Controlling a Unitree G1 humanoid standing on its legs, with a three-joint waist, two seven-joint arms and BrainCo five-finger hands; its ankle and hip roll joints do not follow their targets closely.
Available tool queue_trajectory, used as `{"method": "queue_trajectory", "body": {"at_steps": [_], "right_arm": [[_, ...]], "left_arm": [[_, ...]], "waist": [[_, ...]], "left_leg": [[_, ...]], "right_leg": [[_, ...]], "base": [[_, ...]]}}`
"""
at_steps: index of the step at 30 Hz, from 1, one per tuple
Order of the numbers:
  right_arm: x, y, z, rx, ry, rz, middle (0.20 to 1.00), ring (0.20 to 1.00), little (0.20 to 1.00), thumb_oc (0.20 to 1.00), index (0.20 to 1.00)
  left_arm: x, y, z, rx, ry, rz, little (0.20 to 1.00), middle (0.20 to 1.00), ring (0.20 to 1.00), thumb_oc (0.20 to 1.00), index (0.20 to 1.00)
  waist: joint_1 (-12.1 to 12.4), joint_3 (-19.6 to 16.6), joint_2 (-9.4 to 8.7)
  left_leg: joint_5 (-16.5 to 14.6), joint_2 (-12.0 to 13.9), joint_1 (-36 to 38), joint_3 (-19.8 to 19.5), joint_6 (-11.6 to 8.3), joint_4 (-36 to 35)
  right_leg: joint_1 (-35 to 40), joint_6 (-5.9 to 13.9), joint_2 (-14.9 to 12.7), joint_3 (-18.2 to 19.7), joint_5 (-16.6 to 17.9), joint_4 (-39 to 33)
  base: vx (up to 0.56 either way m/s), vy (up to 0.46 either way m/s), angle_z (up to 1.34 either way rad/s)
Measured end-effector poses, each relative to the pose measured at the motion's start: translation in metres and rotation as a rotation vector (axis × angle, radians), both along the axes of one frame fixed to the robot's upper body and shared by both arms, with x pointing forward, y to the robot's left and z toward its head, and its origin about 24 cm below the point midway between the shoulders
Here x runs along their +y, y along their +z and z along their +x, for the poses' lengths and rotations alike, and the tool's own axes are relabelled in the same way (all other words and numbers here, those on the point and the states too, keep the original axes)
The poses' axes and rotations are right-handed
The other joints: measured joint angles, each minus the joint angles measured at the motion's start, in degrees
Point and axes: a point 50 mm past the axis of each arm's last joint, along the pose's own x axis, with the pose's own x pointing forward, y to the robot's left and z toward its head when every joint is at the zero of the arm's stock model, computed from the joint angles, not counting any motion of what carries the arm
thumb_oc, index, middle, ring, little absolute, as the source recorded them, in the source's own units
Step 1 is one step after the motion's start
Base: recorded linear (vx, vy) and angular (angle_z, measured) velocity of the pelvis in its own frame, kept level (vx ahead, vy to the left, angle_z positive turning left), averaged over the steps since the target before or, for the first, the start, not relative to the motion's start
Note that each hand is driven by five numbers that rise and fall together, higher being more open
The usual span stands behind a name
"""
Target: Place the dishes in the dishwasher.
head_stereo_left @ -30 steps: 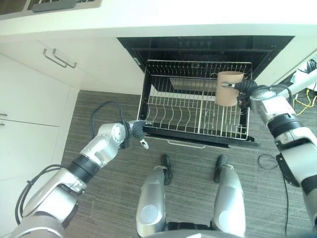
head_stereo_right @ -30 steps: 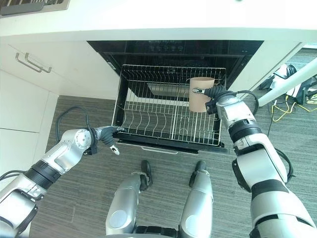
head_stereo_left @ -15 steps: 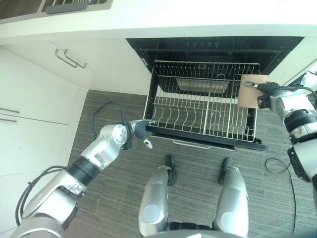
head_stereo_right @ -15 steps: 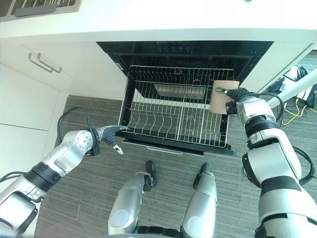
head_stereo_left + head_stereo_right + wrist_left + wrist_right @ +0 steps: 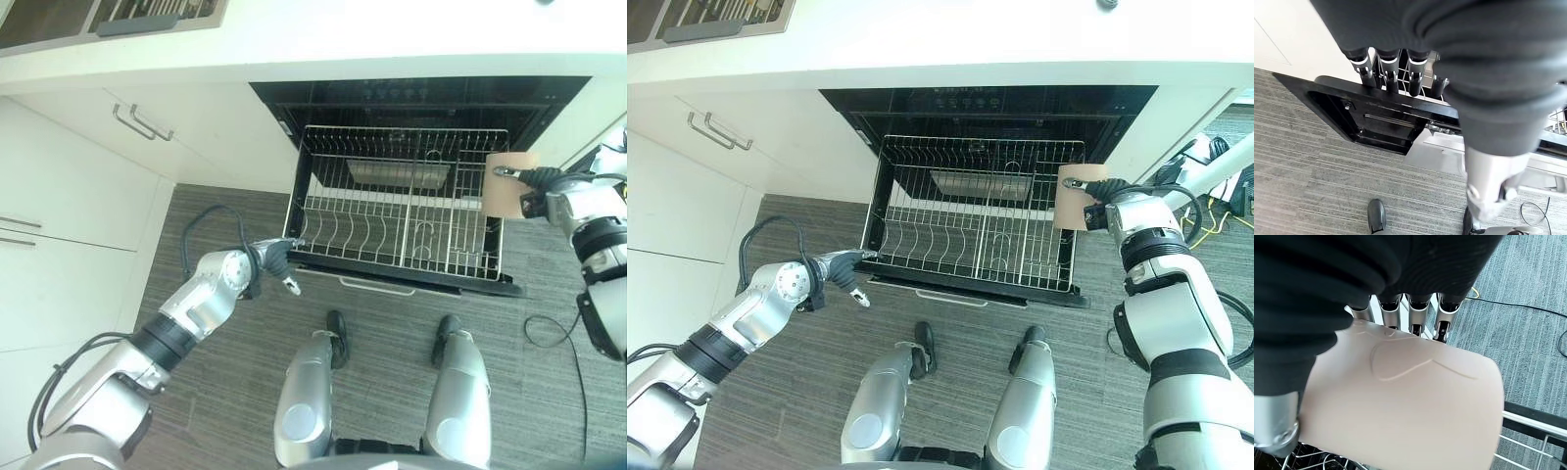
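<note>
Dishwasher rack [image 5: 392, 220] pulled out; right hand [image 5: 1104, 192] clamps tan cup [image 5: 1075, 196]; left hand [image 5: 277, 258] fingertips visible, grip open.

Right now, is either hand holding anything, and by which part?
The right hand holds a tan cup by its side wall, thumb opposite the fingers. The left hand is open at the front corner of the dishwasher rack.

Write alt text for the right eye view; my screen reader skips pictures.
The right hand holds a tan cup at the right edge of the pulled-out wire rack, while the left hand is open at its front left corner.
</note>
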Motion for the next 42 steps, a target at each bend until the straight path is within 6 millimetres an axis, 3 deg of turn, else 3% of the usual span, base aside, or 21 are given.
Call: {"method": "queue_trajectory", "body": {"at_steps": [10, 13, 20, 42], "right_arm": [[0.000, 0.000, 0.000, 0.018, -0.014, -0.031, 0.200, 0.200, 0.200, 0.200, 0.200], [-0.006, -0.002, -0.003, 0.042, -0.038, -0.035, 0.200, 0.200, 0.200, 0.200, 0.200], [-0.011, 0.001, -0.006, 0.054, -0.060, -0.059, 0.200, 0.200, 0.200, 0.200, 0.200], [0.003, -0.005, -0.004, 0.150, -0.076, -0.174, 0.200, 0.200, 0.200, 0.200, 0.200]], "left_arm": [[-0.002, 0.000, -0.002, 0.002, 0.006, -0.018, 1.000, 1.000, 1.000, 1.000, 1.000], [-0.002, -0.001, -0.002, 0.003, 0.011, -0.034, 1.000, 1.000, 1.000, 1.000, 1.000], [-0.006, -0.009, -0.013, 0.019, -0.007, -0.061, 1.000, 1.000, 1.000, 1.000, 1.000], [-0.007, -0.008, -0.016, 0.003, -0.012, -0.068, 1.000, 1.000, 1.000, 1.000, 1.000]], "waist": [[0.22, -1.03, 1.56], [0.27, -1.44, 2.17], [0.92, -3.01, 4.43], [1.56, -3.69, 3.77]], "left_leg": [[0.02, -0.03, -1.42, 0.16, -0.01, 0.40], [-0.16, -0.16, -2.14, -0.17, -0.27, 0.97], [-0.18, -0.14, -2.80, -0.32, -0.38, 0.99], [-0.16, 0.18, -2.87, -0.43, -0.42, 1.60]], "right_leg": [[-2.12, -0.16, -0.30, 0.06, -0.38, 1.60], [-2.94, -0.65, -0.73, 0.18, -1.85, 2.79], [-3.87, -0.29, -0.90, -0.08, -1.99, 3.75], [-3.71, -0.35, -0.63, -0.08, -1.97, 3.94]], "base": [[-0.01, 0.014, 0.00], [-0.02, 0.020, 0.05], [0.01, 0.000, 0.01], [0.01, -0.005, 0.00]]}}
